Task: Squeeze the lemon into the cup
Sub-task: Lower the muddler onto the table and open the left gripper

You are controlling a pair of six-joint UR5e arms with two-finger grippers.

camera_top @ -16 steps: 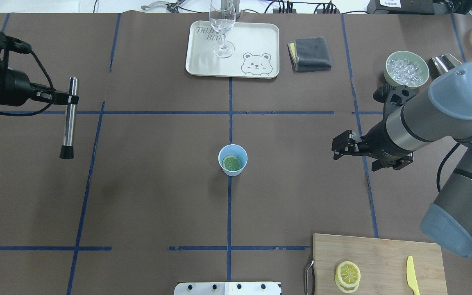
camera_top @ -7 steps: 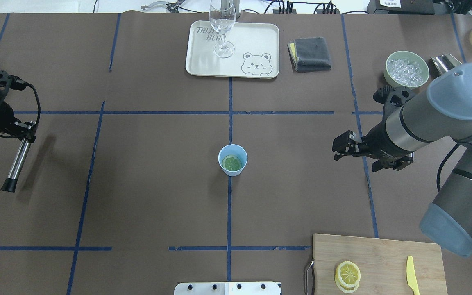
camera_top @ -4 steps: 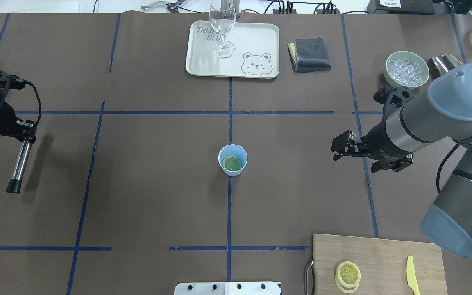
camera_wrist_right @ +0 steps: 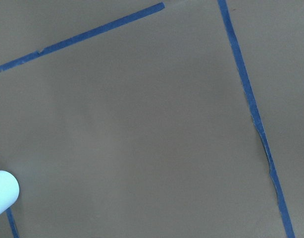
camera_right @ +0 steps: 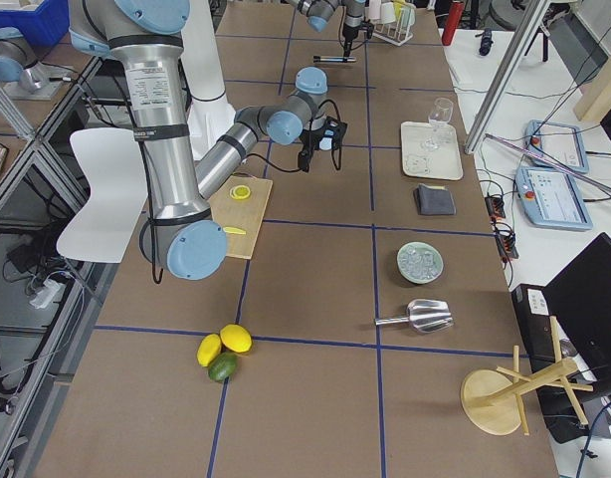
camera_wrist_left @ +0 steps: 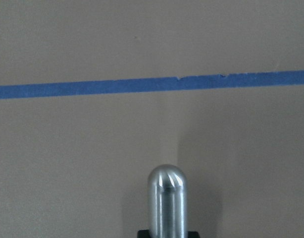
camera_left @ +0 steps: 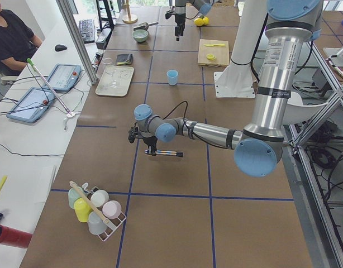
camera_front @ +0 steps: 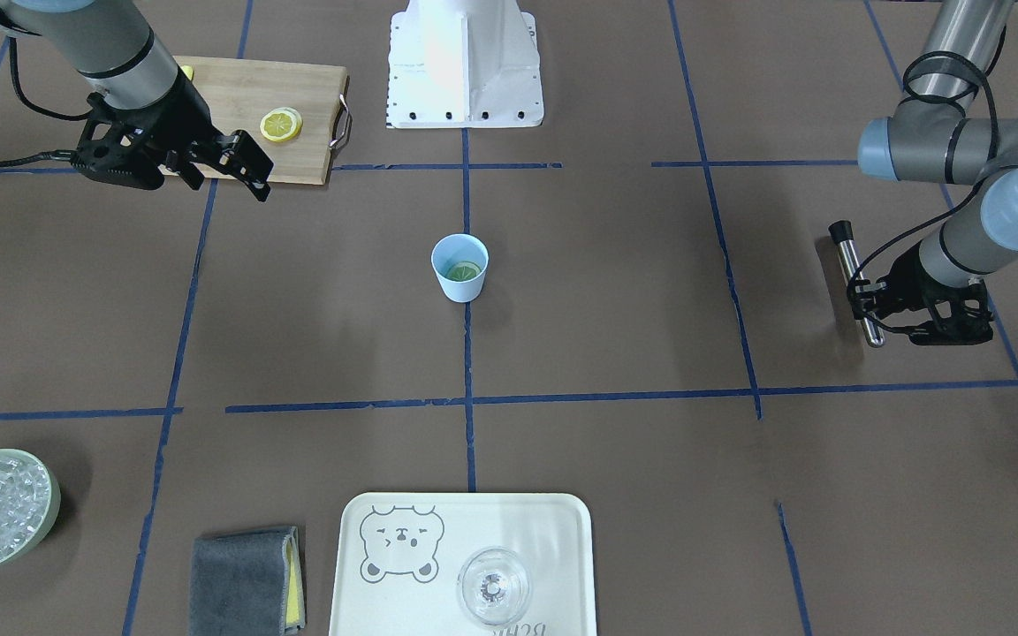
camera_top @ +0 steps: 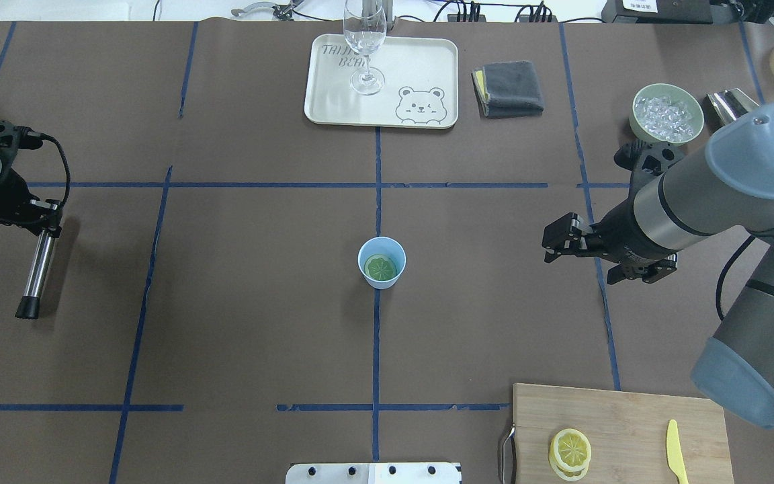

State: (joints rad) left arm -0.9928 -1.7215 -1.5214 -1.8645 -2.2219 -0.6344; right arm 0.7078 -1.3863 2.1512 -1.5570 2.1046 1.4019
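Brown paper crossed by blue tape lines covers the desk (camera_top: 259, 302). Broad bare paper lies on every side of the cup (camera_top: 381, 263), which stands upright at the desk's centre, well apart from both arms.

Toward the left edge, the left end effector (camera_top: 46, 216) is clamped on one end of a steel rod (camera_top: 36, 265) with a black tip, held nearly level and low; whether it touches the paper I cannot tell. Toward the right edge, the right end effector (camera_top: 549, 243) hovers with its jaws apart, holding nothing.

Along the far edge sit a tray (camera_top: 420, 64) carrying an upright wine glass (camera_top: 365, 47), a folded grey cloth (camera_top: 509, 87) and, nearer the far right corner, a pale green bowl (camera_top: 633, 119) of ice (camera_top: 666, 111) beside a metal scoop (camera_top: 729, 102).

At the near right corner, a cutting board (camera_top: 629, 417) bears the lemon (camera_top: 570, 449), stacked slices lying flat, and a yellow knife (camera_top: 676, 450). A greenish citrus slice (camera_top: 381, 268) lies in the cup.
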